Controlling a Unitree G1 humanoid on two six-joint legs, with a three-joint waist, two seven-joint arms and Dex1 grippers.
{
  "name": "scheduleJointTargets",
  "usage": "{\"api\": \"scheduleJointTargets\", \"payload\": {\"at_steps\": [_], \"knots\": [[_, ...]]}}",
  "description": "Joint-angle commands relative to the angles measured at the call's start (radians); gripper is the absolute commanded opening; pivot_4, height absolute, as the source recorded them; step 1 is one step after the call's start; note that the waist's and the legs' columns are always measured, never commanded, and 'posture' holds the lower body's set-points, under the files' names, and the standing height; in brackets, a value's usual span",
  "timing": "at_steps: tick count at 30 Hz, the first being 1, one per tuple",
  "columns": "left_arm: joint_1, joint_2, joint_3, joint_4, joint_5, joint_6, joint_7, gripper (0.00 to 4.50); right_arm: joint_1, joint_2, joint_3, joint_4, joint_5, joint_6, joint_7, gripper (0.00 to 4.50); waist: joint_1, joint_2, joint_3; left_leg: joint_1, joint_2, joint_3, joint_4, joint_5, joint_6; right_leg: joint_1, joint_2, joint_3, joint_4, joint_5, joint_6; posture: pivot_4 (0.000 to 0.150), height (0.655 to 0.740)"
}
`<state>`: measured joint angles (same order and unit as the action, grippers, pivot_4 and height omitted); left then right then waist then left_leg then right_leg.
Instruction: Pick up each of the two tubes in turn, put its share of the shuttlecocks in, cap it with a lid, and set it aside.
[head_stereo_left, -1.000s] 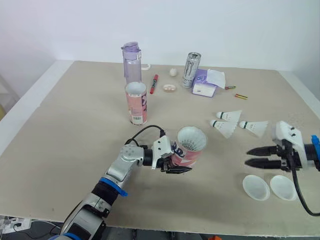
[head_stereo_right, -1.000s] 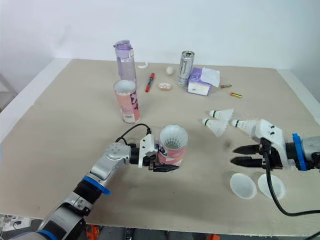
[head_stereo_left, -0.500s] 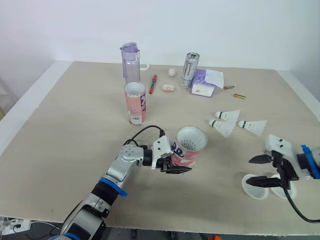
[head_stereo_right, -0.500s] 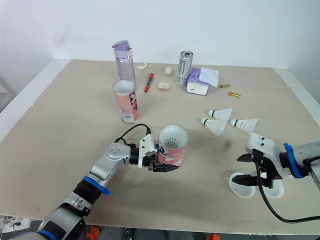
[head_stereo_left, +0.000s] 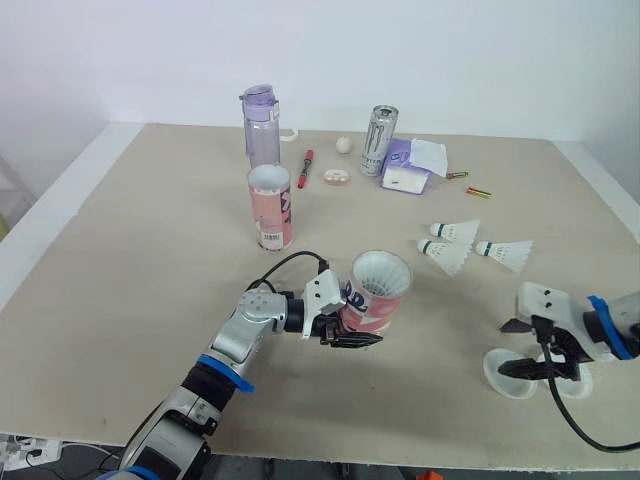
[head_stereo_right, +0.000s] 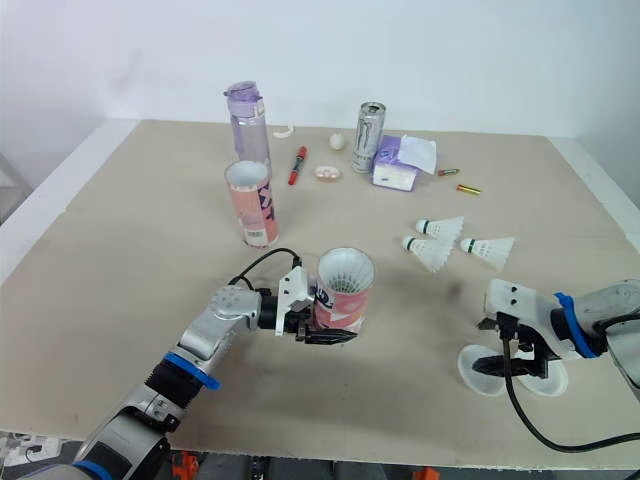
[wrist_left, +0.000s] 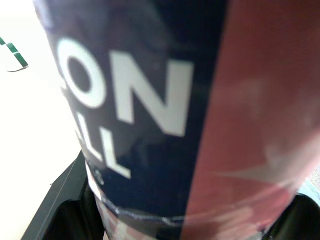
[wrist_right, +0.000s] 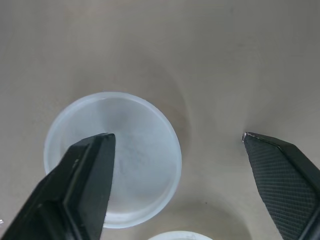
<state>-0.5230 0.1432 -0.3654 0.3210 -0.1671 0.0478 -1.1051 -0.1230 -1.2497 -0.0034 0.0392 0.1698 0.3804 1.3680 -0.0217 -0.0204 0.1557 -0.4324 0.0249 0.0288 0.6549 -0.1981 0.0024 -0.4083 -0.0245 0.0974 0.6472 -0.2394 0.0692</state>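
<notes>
A: Frosted plastic lid (wrist_right: 142, 165) lies right under the right gripper (wrist_right: 176, 137). Jaws spread wide, one finger above the lid, the other over bare table (wrist_right: 220, 60). Second lid (wrist_right: 176, 236) is just beside.
B: Risk?
A: It's thin and lies flat. Closing off-centre could skid or flip it into its neighbour.
B: Left side?
A: Left gripper (head_stereo_left: 350, 336) is clamped on the tilted tube (head_stereo_left: 372, 308), shuttlecocks inside. More tilt and they may slide out. Three loose shuttlecocks (head_stereo_left: 450, 256) lie beyond the right fingertips. The second tube (head_stereo_left: 271, 207) stands well beyond the left gripper.
</notes>
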Motion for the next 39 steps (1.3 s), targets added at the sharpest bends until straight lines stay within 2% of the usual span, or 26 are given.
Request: {"api": "scheduleJointTargets", "payload": {"at_steps": [1, 6, 7, 12, 17, 22, 24, 27, 31, 39], "knots": [[0.016, 0.012, -0.016, -0.013, 0.013, 0.002, -0.009, 3.13, 0.005, -0.017, -0.008, -0.009, -0.013, -0.038, 0.008, 2.34, 0.0, 0.0, 0.0, 0.0, 0.0, 0.0, 0.0, 0.0, 0.0, 0.0, 0.0, 0.0, 0.0, 0.0, 0.0, 0.15, 0.74], [0.011, 0.008, -0.012, 0.001, 0.012, 0.0, -0.007, 3.13, 0.023, -0.011, -0.013, -0.014, -0.013, -0.064, 0.014, 0.28, 0.0, 0.0, 0.0, 0.001, 0.0, 0.0, 0.0, 0.0, 0.0, 0.001, 0.0, 0.0, 0.0, 0.0, 0.0, 0.15, 0.74], [0.009, 0.008, -0.012, 0.004, 0.013, -0.001, -0.007, 3.13, 0.027, -0.009, -0.014, -0.016, -0.012, -0.071, 0.015, 0.08, 0.0, 0.0, 0.0, 0.001, 0.0, 0.0, 0.0, 0.0, 0.0, 0.001, 0.0, 0.0, 0.0, 0.0, 0.0, 0.15, 0.74], [0.006, 0.009, -0.009, 0.013, 0.016, -0.004, -0.004, 3.13, 0.021, 0.015, -0.041, -0.051, 0.023, -0.105, 0.01, 0.08, 0.0, 0.0, 0.0, 0.002, 0.0, 0.0, 0.0, 0.0, 0.0, 0.002, 0.0, 0.0, 0.0, 0.0, 0.0, 0.15, 0.74], [0.007, 0.014, -0.005, 0.022, 0.017, -0.004, -0.004, 3.13, -0.051, 0.019, -0.075, -0.122, 0.105, -0.104, 0.042, 0.08, -0.001, 0.001, -0.001, 0.002, 0.001, 0.0, 0.0, 0.0, 0.0, 0.001, 0.001, 0.001, 0.0, 0.0, 0.0, 0.15, 0.74], [0.006, 0.018, -0.002, 0.03, 0.018, 0.005, -0.007, 3.13, -0.286, 0.021, -0.072, -0.179, 0.191, -0.085, 0.08, 0.08, -0.003, 0.002, 0.0, 0.003, 0.002, 0.001, 0.0, 0.0, 0.0, 0.001, 0.001, 0.001, 0.0, 0.001, -0.001, 0.15, 0.74], [0.003, 0.018, -0.002, 0.038, 0.021, 0.002, -0.006, 3.13, -0.425, 0.042, -0.043, -0.196, 0.221, -0.057, 0.097, 0.08, -0.004, 0.001, 0.0, 0.003, 0.002, 0.001, 0.0, 0.0, 0.0, 0.002, 0.001, 0.0, 0.0, 0.001, -0.002, 0.15, 0.74], [-0.006, 0.016, -0.006, 0.056, 0.033, -0.009, -0.002, 3.13, -0.647, 0.11, 0.033, -0.207, 0.232, -0.036, 0.126, 0.08, -0.004, 0.001, 0.0, 0.004, 0.003, 0.001, -0.001, 0.0, 0.0, 0.001, 0.001, -0.001, 0.0, 0.001, -0.003, 0.15, 0.74], [-0.01, 0.011, -0.011, 0.07, 0.039, -0.015, 0.003, 3.13, -0.828, 0.219, 0.127, -0.207, 0.228, -0.022, 0.161, 0.08, -0.002, 0.001, 0.0, 0.003, 0.003, 0.002, -0.001, -0.001, -0.001, 0.0, 0.001, -0.001, 0.0, 0.0, -0.004, 0.15, 0.74], [-0.004, 0.016, -0.011, 0.07, 0.042, -0.015, 0.015, 3.13, -0.908, 0.337, 0.238, -0.148, 0.159, -0.108, 0.201, 0.08, -0.001, 0.0, 0.0, 0.001, 0.002, 0.001, -0.001, -0.001, -0.002, 0.0, -0.001, 0.0, 0.0, 0.003, -0.009, 0.15, 0.74]]}}
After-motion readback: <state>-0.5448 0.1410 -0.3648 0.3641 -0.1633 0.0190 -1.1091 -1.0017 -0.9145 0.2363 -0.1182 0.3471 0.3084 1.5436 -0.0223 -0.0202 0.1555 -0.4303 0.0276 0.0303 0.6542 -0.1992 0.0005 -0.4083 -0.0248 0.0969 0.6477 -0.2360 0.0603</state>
